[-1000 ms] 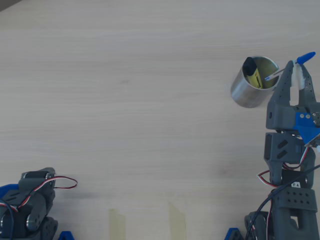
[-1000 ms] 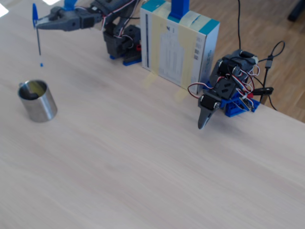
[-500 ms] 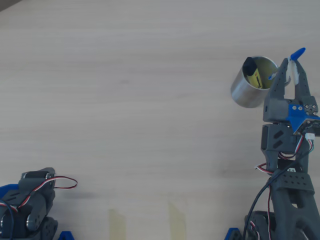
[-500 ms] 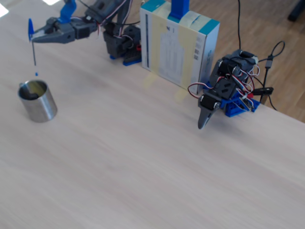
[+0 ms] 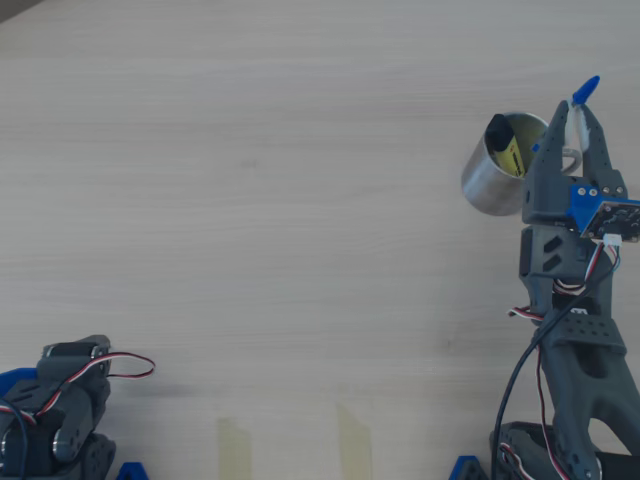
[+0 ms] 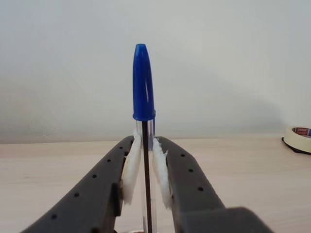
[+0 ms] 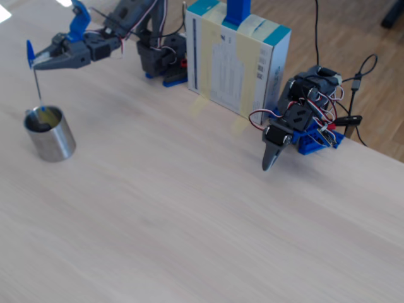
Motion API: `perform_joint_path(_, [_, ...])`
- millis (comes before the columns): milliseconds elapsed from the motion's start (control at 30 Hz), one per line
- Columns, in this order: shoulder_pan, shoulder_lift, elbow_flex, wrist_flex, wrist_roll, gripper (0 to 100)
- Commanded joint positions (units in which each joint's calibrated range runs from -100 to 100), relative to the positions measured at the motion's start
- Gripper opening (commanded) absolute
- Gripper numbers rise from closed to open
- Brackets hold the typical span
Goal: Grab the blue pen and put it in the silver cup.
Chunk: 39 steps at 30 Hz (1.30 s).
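Gripper [image 6: 145, 182] clamps the pen [image 6: 144, 97] between white padded jaws, just below the blue cap. Pen hangs upright, cap up, long axis vertical; in the fixed view its lower tip sits at or just inside the cup's [image 7: 52, 139] rim, w/ the gripper [image 7: 35, 62] directly above the cup. A yellow marker [image 5: 504, 146] is already inside the cup [image 5: 492, 178]. Arm [image 7: 107, 38] reaches out roughly level over the cup. Judgement: straight drop or release should land the pen.
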Motion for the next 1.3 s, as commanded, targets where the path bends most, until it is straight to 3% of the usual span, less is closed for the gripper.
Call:
perform_joint_path(0, [-0.39, 2.10, -3.74, -0.80, -0.03, 2])
perform_joint_path(800, [-0.48, 18.81, -5.38, -0.63, 0.23, 2])
perform_joint_path(1267, [-1.00, 19.97, -4.65, 3.23, 0.44, 3])
